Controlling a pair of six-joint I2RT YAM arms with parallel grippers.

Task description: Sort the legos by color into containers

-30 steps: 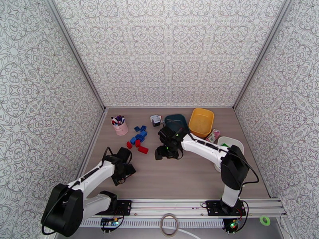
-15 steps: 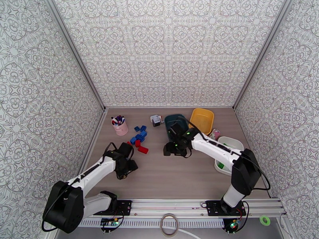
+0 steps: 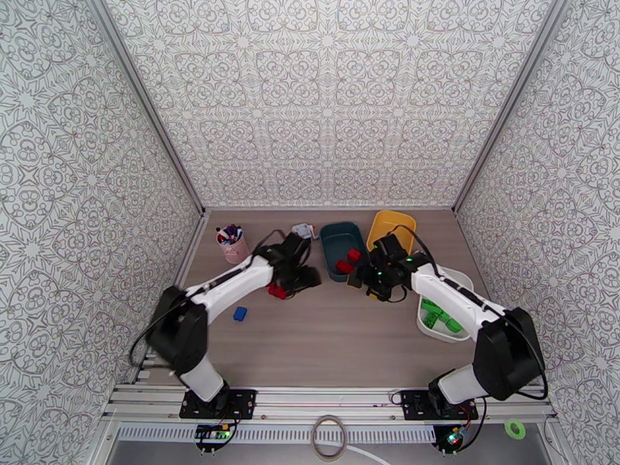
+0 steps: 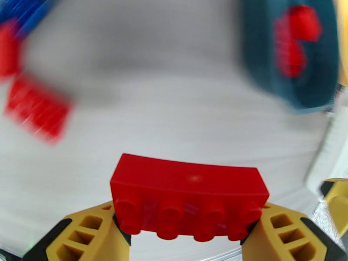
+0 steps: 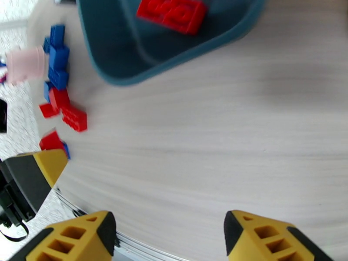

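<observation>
Left tool (image 4: 187, 225) grips a red studded plastic brick (image 4: 188, 188) by its ends, left of the dark teal rectangular plastic tub (image 3: 335, 238). Right tool (image 5: 169, 231), released, hangs just beside that tub. The arms could collide there, knocking the brick loose.

A red brick (image 4: 189, 194) is pinched in the left hand (image 4: 189, 229), studs facing the lens, low in the wrist view. Upper centre of the desk, the dark teal tub (image 3: 333, 235) holds red bricks (image 3: 349, 260), with the yellow tub (image 3: 391, 225) just right of it. Further right, the white tub (image 3: 462, 276) holds green bricks (image 3: 438, 315). One blue brick (image 3: 240, 313) lies alone, left of centre.
</observation>
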